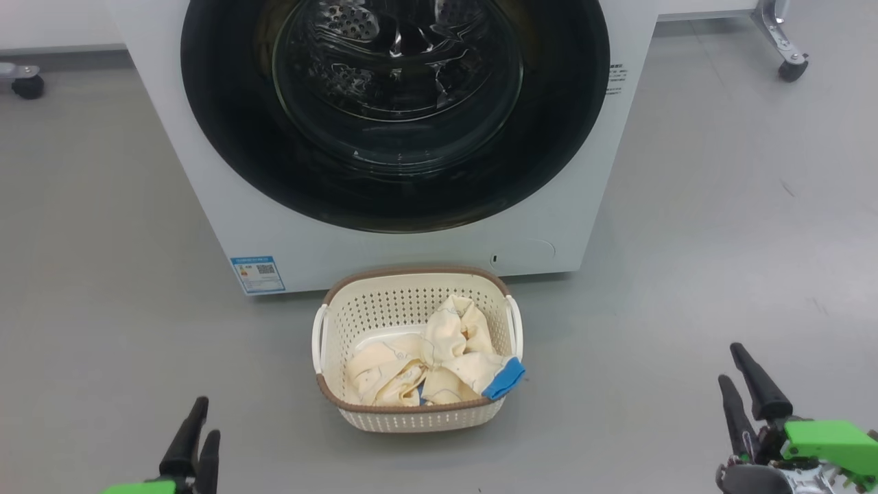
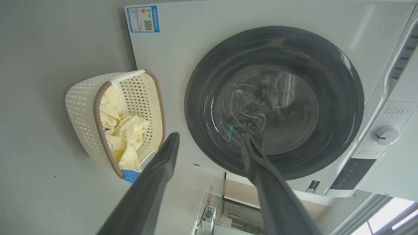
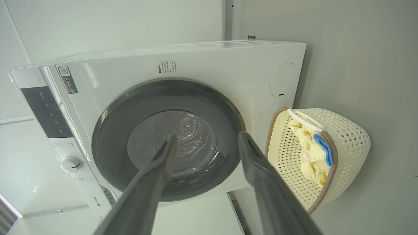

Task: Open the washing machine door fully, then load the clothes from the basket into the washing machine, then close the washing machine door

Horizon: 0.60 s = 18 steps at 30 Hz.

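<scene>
The white washing machine [image 1: 206, 171] stands ahead with its round black-framed door [image 1: 226, 123] shut flat against the front. On the floor right before it sits the cream basket [image 1: 411, 418], holding cream-yellow clothes [image 1: 439, 363] with a blue patch over the right rim. My left gripper [image 1: 199, 425] is open at the lower left, well short of the basket. My right gripper [image 1: 737, 367] is open at the lower right, also apart from it. In the wrist views both pairs of fingers stand spread with nothing between them, the left gripper [image 2: 209, 137] and the right gripper [image 3: 205, 135] facing the door.
Grey floor [image 1: 720, 240] spreads on both sides of the machine. A caster wheel [image 1: 27, 86] sits at the far left and a wheeled metal leg [image 1: 789, 62] at the far right. The control panel with a knob [image 2: 385, 134] runs along the machine's top.
</scene>
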Tool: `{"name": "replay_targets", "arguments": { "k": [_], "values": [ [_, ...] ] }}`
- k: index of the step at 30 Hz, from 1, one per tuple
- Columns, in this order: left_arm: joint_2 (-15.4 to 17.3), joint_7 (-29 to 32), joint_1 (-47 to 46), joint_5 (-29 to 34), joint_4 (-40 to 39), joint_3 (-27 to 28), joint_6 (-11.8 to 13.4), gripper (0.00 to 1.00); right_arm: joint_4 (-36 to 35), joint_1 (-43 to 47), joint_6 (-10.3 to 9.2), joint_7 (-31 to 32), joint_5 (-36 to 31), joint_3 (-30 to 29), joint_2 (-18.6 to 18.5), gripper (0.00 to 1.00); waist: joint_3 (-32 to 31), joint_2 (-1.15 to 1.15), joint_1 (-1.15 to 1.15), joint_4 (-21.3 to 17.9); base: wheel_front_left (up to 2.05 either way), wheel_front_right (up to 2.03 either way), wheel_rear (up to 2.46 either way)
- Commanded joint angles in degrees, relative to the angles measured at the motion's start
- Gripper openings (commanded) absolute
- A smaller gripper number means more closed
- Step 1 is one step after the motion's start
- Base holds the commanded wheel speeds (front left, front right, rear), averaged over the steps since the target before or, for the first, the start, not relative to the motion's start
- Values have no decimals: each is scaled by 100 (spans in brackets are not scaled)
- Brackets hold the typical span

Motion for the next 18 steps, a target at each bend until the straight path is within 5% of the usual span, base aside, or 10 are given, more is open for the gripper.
{"name": "replay_targets", "arguments": {
  "k": [1, 18],
  "values": [
    [36, -36, -154, -6, -188, 30, -6, 100, -185, -173, 0, -44, -28, 16, -59, 100, 1, 0, 0, 3, 0, 0, 0],
    [45, -330, -171, 39, -471, 5, -12, 100, -362, -273, -3, -332, -278, 121, -68, 100, 13, 0, 0, -8, 0, 0, 0]
  ]
}}
